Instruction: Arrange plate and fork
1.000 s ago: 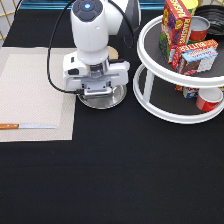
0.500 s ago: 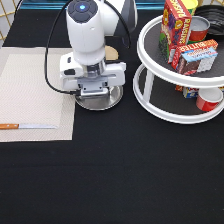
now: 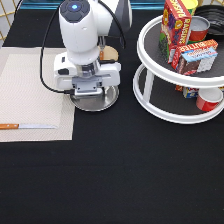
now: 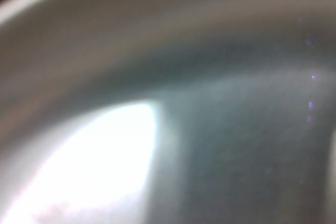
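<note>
The plate (image 3: 95, 100) lies on the black surface (image 3: 115, 170), just right of the placemat (image 3: 30, 95), its left rim at or slightly over the mat's right edge. The gripper (image 3: 90, 94) sits low over the plate's far half and hides much of it; only the near rim shows. In the wrist view a shiny curved metal face (image 4: 187, 125) fills everything, so the hand is very close to the plate. Whether the jaws are spread or pinching the rim cannot be told, since the hand's body covers them.

A fork can be partly seen behind the arm. A knife (image 3: 27, 126) with a brown handle lies along the mat's near edge, well apart from the plate. A wooden disc (image 3: 110, 53) peeks out behind the arm, and a white two-tier stand (image 3: 165, 107) with boxes and cans is to the right.

Risks, as I judge them: a thin, smooth metal rim gives little purchase, so a grip could slip and the plate drop or tilt. Pressing down at the far side could tip the near rim up. Dragging it left could catch and ruck the mat's edge. The cable (image 3: 50, 80) hangs near the mat and could snag.
</note>
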